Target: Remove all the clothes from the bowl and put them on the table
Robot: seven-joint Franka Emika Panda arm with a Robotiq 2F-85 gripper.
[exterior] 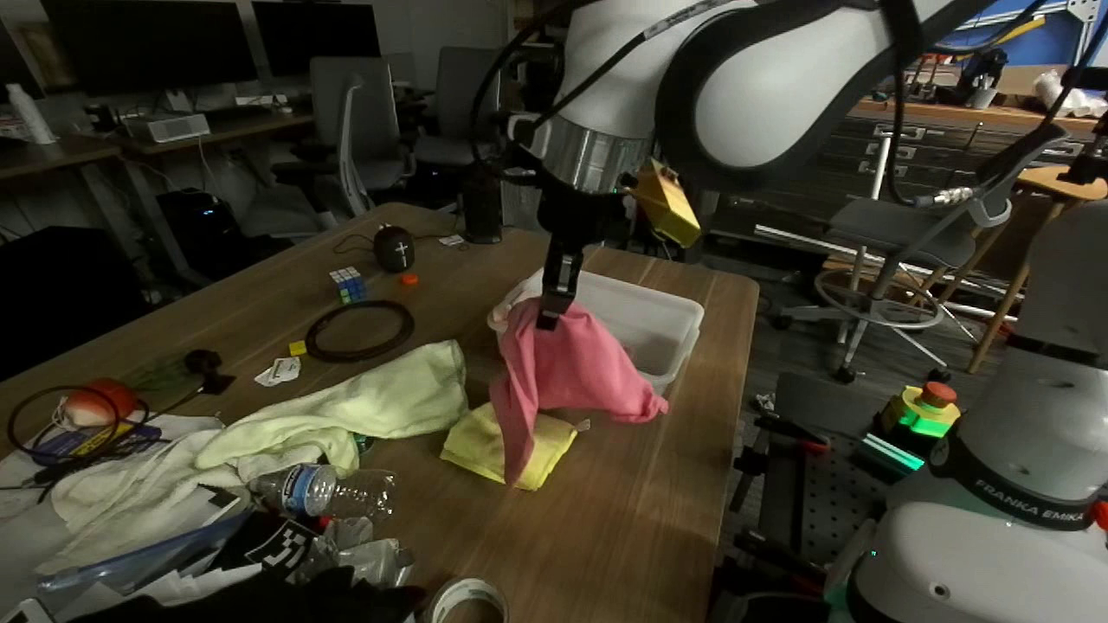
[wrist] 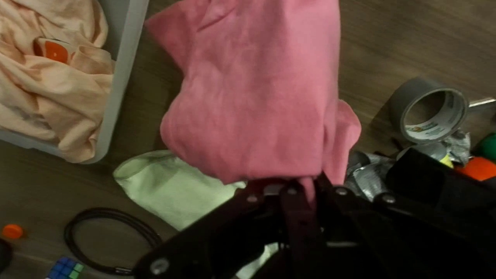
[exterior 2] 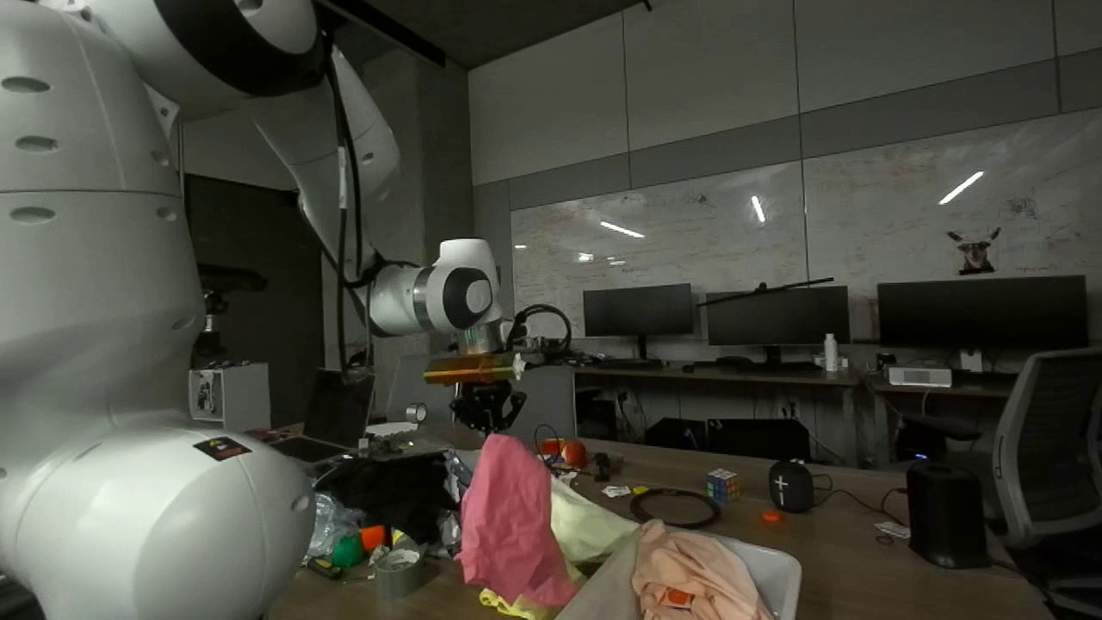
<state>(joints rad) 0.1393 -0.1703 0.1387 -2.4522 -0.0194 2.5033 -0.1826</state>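
Observation:
My gripper (exterior: pixel 551 316) is shut on a pink cloth (exterior: pixel 576 368), which hangs down in front of the white bin in an exterior view. In the wrist view the pink cloth (wrist: pixel 255 97) spreads from the jaws (wrist: pixel 302 184) and hides part of the table. The white plastic bin (wrist: pixel 126 71) holds a peach cloth (wrist: pixel 73 97) with an orange-and-white patch; it also shows in an exterior view (exterior 2: pixel 693 564). A folded yellow cloth (exterior: pixel 472 441) lies on the table, partly behind the pink cloth's hanging end. A pale green cloth (exterior: pixel 398 394) lies beside it.
A plastic bottle (exterior: pixel 351 493), a duct tape roll (wrist: pixel 399 106) and a clutter of bags and dark items lie near the green cloth. A cable loop (exterior: pixel 313 336), a puzzle cube (exterior: pixel 348 284) and a round dark speaker (exterior: pixel 394 251) stand farther along the table.

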